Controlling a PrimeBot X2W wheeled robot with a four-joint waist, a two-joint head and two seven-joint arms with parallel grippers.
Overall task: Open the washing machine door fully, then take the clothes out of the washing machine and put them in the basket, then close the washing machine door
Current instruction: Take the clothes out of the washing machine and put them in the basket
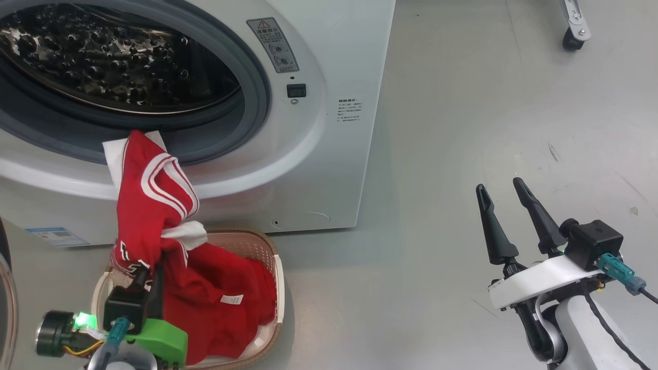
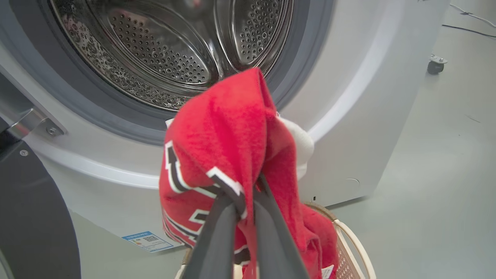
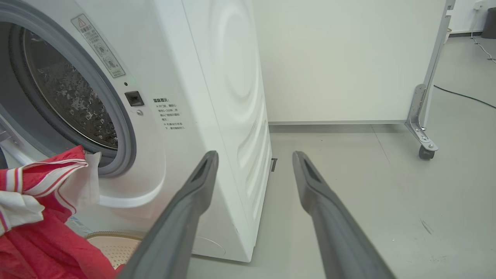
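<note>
The red jersey with white striped trim (image 1: pixel 154 205) hangs lengthwise. Its upper end, with a white cloth edge, is draped over the lower lip of the grey rubber gasket (image 1: pixel 257 103) of the white front-loading washing machine (image 1: pixel 329 169). Its lower bulk is heaped in the cream perforated basket with a brown woven-look rim (image 1: pixel 241 244), on the floor at the machine's front foot. The left gripper (image 2: pixel 248 186) is clenched on a fold midway, beside black, white-edged lettering too crumpled to read. Cloth hides the basket's middle. The glossy black washing machine door (image 2: pixel 35 217) is cut off at the picture edge. The drum (image 2: pixel 174 58) is dimpled, perforated steel. The right gripper (image 1: pixel 498 185) stands released, well apart over the grey floor (image 1: pixel 437 128).
</note>
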